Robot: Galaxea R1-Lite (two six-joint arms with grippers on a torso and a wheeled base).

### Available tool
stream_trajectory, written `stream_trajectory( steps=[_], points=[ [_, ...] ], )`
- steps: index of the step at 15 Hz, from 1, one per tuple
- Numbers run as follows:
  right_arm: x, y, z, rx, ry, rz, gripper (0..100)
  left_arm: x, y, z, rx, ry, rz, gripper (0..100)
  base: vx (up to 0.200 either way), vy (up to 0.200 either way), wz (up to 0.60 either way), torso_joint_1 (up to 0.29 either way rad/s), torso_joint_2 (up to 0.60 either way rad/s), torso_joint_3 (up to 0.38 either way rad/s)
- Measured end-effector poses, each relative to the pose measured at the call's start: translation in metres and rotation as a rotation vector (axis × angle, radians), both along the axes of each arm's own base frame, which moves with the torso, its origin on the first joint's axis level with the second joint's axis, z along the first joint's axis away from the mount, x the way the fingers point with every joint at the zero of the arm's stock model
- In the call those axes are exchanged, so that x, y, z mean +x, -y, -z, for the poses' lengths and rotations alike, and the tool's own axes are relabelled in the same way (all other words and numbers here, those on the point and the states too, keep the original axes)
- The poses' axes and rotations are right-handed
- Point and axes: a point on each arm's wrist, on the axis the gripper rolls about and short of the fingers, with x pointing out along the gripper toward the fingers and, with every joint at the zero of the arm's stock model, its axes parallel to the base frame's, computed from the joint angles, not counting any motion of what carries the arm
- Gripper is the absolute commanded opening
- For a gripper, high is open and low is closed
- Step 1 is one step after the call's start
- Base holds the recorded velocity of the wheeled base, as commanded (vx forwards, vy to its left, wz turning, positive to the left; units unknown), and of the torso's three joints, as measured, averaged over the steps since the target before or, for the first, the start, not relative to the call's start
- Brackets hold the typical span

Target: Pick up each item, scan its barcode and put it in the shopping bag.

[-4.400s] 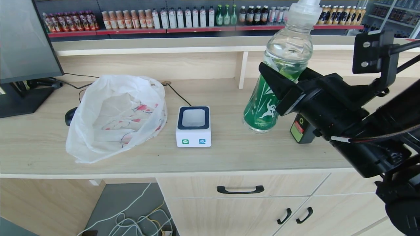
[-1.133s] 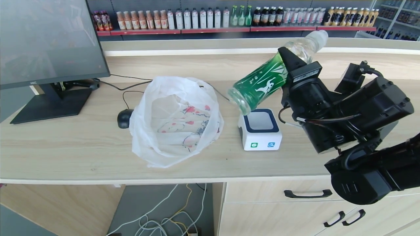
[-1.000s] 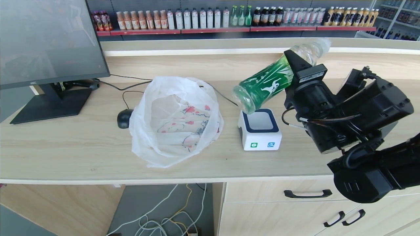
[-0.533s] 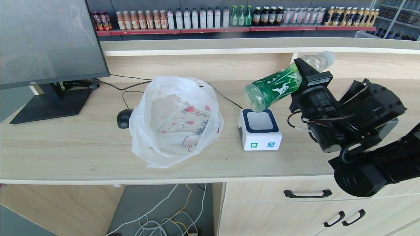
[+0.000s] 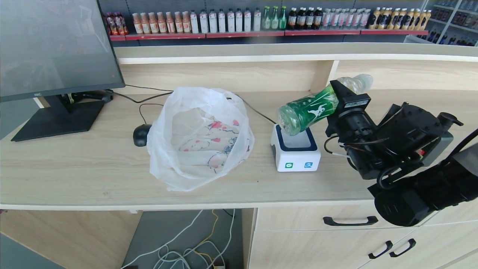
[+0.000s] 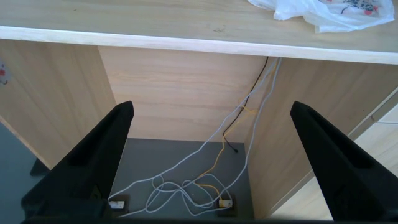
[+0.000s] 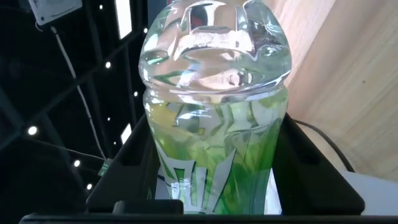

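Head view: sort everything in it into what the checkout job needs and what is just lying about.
Job: green-labelled bottle held in the right gripper above the scanner; shopping bag, open on the counter.
Lying about: monitor; mouse; drinks on the back shelf; cables under the counter.

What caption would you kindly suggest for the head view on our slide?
Right hand holds a tilted green bottle over the scanner, beside the shopping bag.

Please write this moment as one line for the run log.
step: scan | right claw: shut on green-label bottle, tilted, base over barcode scanner | left claw: open, in front of counter | shopping bag: open, on counter
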Motion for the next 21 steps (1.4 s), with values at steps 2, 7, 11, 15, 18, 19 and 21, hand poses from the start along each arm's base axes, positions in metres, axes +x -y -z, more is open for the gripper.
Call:
stream_trajectory(
  steps=[2, 7, 11, 15, 18, 19, 21],
  points=[
    [0.001, -0.001, 0.004, 0.012, -0.015, -0.011, 0, 0.0, 0.0, 0.0, 0.0, 0.0, 0.0, 100, 0.0, 0.0, 0.0, 0.0, 0.0, 0.0],
    [0.0, -0.008, 0.013, 0.016, -0.044, -0.036, 0, 0.0, 0.0, 0.0, 0.0, 0.0, 0.0, 100, 0.0, 0.0, 0.0, 0.0, 0.0, 0.0],
    [-0.002, -0.014, 0.018, 0.01, -0.063, -0.053, 0, 0.0, 0.0, 0.0, 0.0, 0.0, 0.0, 100, 0.0, 0.0, 0.0, 0.0, 0.0, 0.0],
    [-0.004, -0.022, 0.023, 0.008, -0.072, -0.078, 0, 0.0, 0.0, 0.0, 0.0, 0.0, 0.0, 100, 0.0, 0.0, 0.0, 0.0, 0.0, 0.0],
    [-0.004, -0.023, 0.025, 0.009, -0.077, -0.082, 0, 0.0, 0.0, 0.0, 0.0, 0.0, 0.0, 100, 0.0, 0.0, 0.0, 0.0, 0.0, 0.0],
    [-0.004, -0.024, 0.025, 0.008, -0.079, -0.082, 0, 0.0, 0.0, 0.0, 0.0, 0.0, 0.0, 100, 0.0, 0.0, 0.0, 0.0, 0.0, 0.0],
    [-0.002, -0.025, 0.028, 0.006, -0.085, -0.083, 0, 0.0, 0.0, 0.0, 0.0, 0.0, 0.0, 100, 0.0, 0.0, 0.0, 0.0, 0.0, 0.0]
  ],
)
